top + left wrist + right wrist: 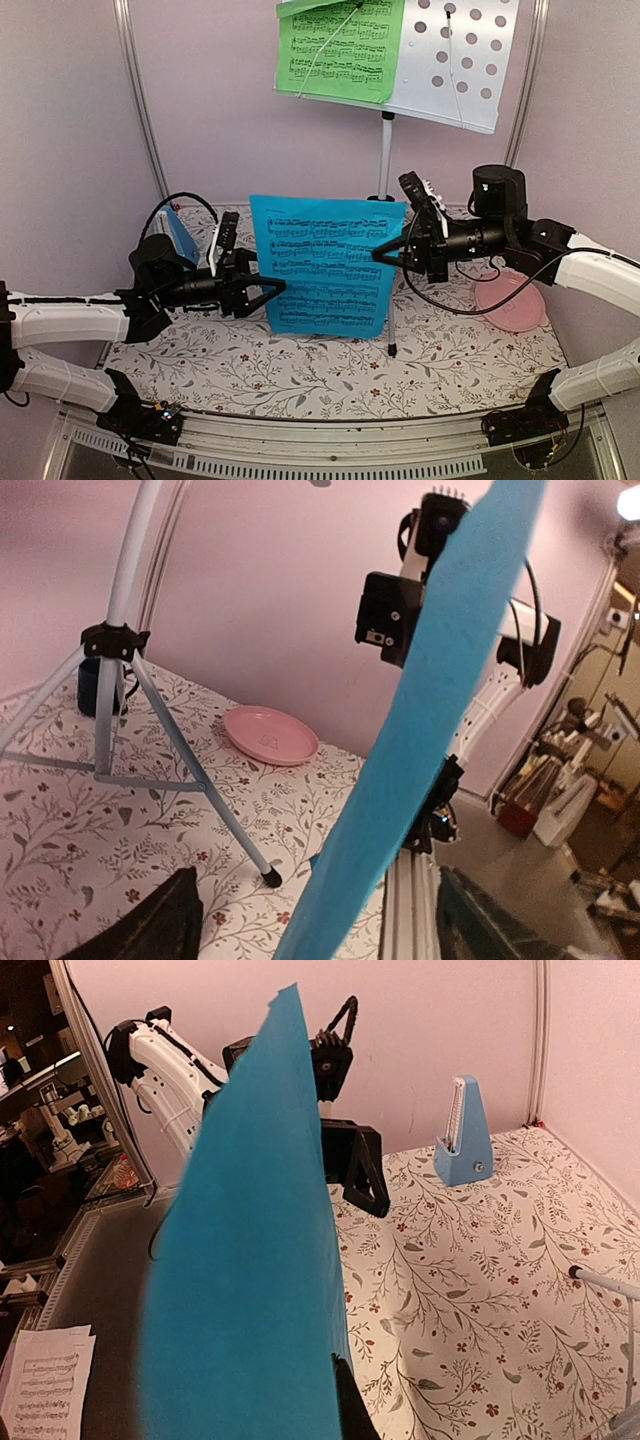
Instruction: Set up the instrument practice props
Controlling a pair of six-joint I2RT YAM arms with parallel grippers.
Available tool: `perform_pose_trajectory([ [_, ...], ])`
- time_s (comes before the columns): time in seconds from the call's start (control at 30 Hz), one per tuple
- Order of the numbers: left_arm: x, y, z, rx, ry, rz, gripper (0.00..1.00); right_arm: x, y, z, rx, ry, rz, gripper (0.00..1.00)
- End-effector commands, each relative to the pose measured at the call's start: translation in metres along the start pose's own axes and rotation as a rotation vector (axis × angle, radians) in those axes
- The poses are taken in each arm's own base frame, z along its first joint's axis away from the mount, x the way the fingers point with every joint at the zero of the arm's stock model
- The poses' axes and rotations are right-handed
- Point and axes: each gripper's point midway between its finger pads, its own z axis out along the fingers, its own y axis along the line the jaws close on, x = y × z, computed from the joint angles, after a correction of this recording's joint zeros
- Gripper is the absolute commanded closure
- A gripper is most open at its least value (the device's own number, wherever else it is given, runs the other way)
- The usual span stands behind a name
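The blue sheet of music (325, 265) stands upright above the table's middle. My right gripper (385, 255) is shut on its right edge; in the right wrist view the sheet (250, 1280) hides most of the jaws (335, 1380). My left gripper (272, 290) is open, its fingers (150, 925) wide apart either side of the sheet's left edge (420, 730), not pinching it. The green sheet (340, 45) rests on the perforated desk (465, 60) of the silver music stand (384, 160). The blue metronome (180, 235) stands at the back left, and also shows in the right wrist view (463, 1140).
A pink plate (510, 300) lies at the right, under my right arm, and shows in the left wrist view (270, 735). A dark blue mug (100, 685) stands behind the tripod legs (170, 750). One tripod foot (392, 350) rests near the sheet's lower right corner.
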Motion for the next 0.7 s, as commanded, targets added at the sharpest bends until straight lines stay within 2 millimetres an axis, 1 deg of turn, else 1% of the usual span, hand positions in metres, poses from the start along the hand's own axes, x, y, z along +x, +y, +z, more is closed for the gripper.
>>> perform_pose_trajectory([
  [0.0, -0.016, -0.019, 0.005, 0.063, -0.044, 0.108, 0.29, -0.011, 0.004, -0.005, 0.004, -0.005, -0.043, 1.0],
  [0.07, -0.022, -0.022, 0.006, 0.069, -0.067, 0.133, 0.44, -0.015, 0.005, -0.007, 0.003, -0.013, -0.046, 1.0],
  [0.2, -0.046, -0.029, 0.006, 0.062, -0.135, 0.173, 0.86, -0.022, 0.004, -0.009, 0.024, -0.023, -0.049, 1.0],
  [0.23, -0.053, -0.029, 0.006, 0.051, -0.153, 0.178, 0.92, -0.025, 0.002, -0.01, 0.038, -0.028, -0.052, 1.0],
  [0.3, -0.069, -0.027, 0.009, 0.021, -0.184, 0.177, 1.0, -0.035, -0.003, -0.012, 0.075, -0.047, -0.065, 1.0],
  [0.37, -0.086, -0.026, 0.013, -0.003, -0.222, 0.178, 1.0, -0.049, -0.005, -0.017, 0.096, -0.081, -0.084, 1.0],
  [0.5, -0.114, -0.023, 0.02, -0.036, -0.293, 0.2, 1.0, -0.078, -0.008, -0.032, 0.141, -0.163, -0.113, 1.0],
  [0.57, -0.13, -0.025, 0.028, -0.023, -0.314, 0.227, 1.0, -0.088, -0.011, -0.039, 0.177, -0.186, -0.123, 1.0],
  [0.6, -0.135, -0.025, 0.033, -0.017, -0.311, 0.236, 0.96, -0.093, -0.012, -0.042, 0.193, -0.196, -0.131, 1.0],
  [0.67, -0.141, -0.025, 0.045, -0.005, -0.286, 0.252, 0.87, -0.095, -0.019, -0.047, 0.232, -0.197, -0.132, 1.0],
])
